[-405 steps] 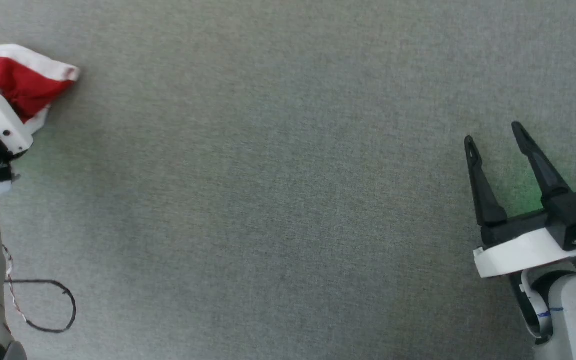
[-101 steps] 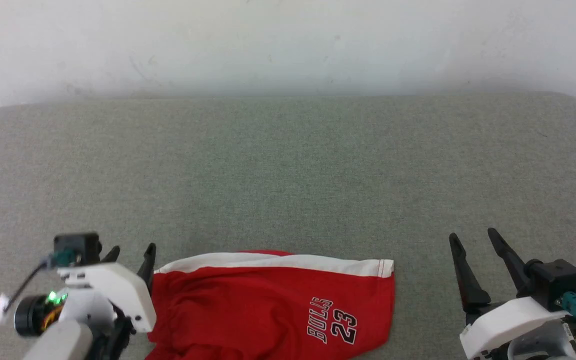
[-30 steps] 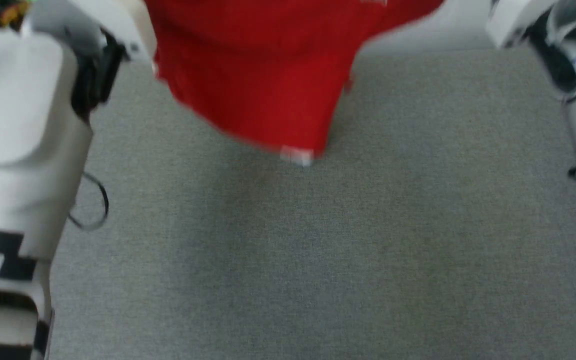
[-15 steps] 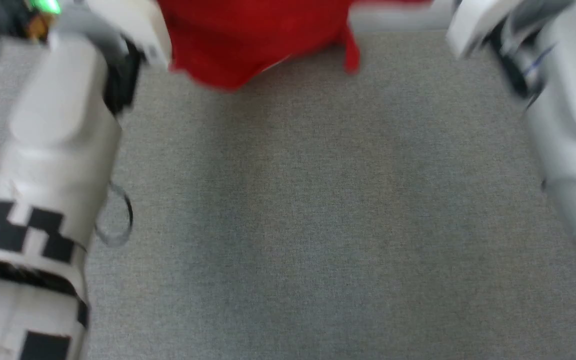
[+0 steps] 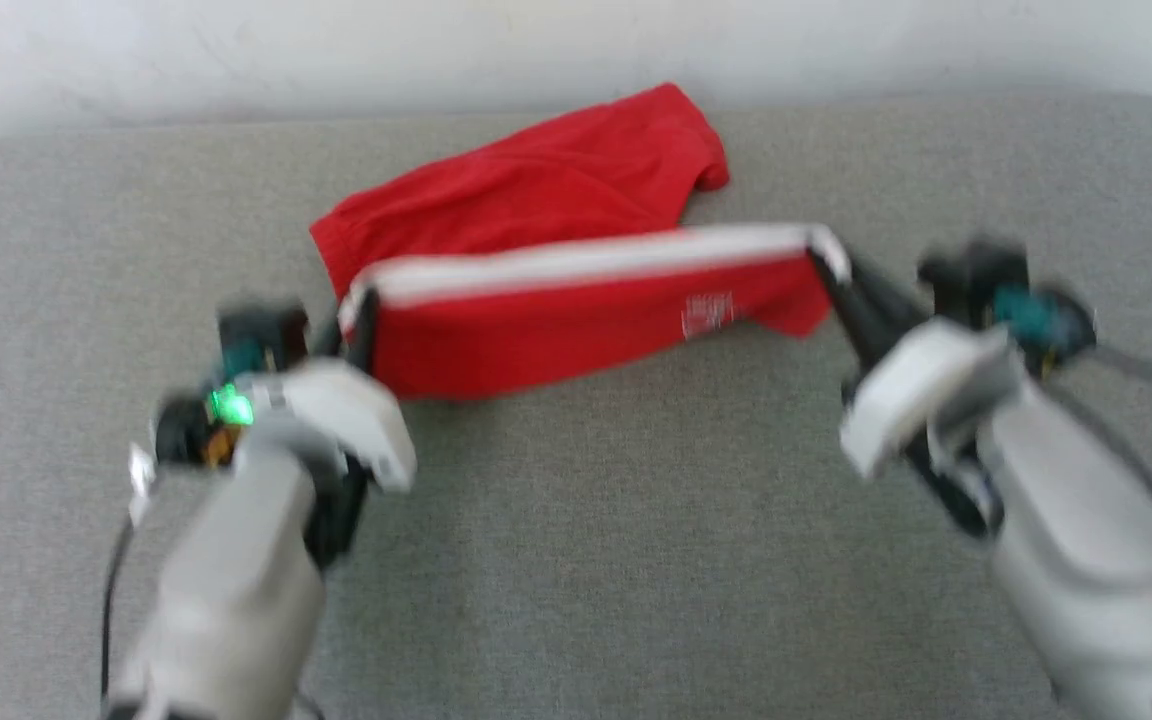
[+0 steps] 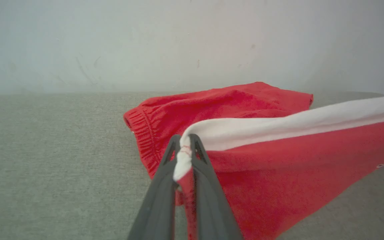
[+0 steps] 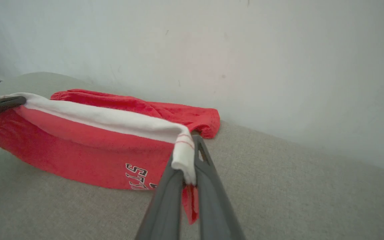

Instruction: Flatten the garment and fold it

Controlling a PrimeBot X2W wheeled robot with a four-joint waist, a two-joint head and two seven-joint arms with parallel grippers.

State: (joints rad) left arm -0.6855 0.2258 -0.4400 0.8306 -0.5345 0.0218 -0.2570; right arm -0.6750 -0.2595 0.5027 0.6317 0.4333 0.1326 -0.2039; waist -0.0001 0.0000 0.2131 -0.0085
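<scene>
Stretching the garment (image 5: 556,340) between two arms over a grey surface (image 5: 586,560), close to a white wall (image 5: 536,40). Pinches one end of the wide white stripe (image 5: 586,260) in the left gripper (image 5: 361,300), jaws closed almost to touching on the bunched, red-stitched hem corner. Clamps the other end in the right gripper (image 5: 826,258), jaws likewise drawn tight on a fold of white fabric, a scrap of red hanging below the fingers (image 7: 212,200). Holds the stripe as a taut raised edge running left to right, lifted off the surface, with the red panel hanging below it; cannot tell whether its lower edge touches the grey cloth. Shows black-and-white lettering (image 7: 137,176) near the right-hand end, partly hidden behind the right gripper's fingers in the wrist view and blurred in the head view. Lets the rest of the shorts, plain red with a gathered elastic edge (image 6: 142,133), lie crumpled on the surface behind the lifted part, toward the wall. Renders both pale forearms (image 5: 226,600) soft and blurred in the head view.
</scene>
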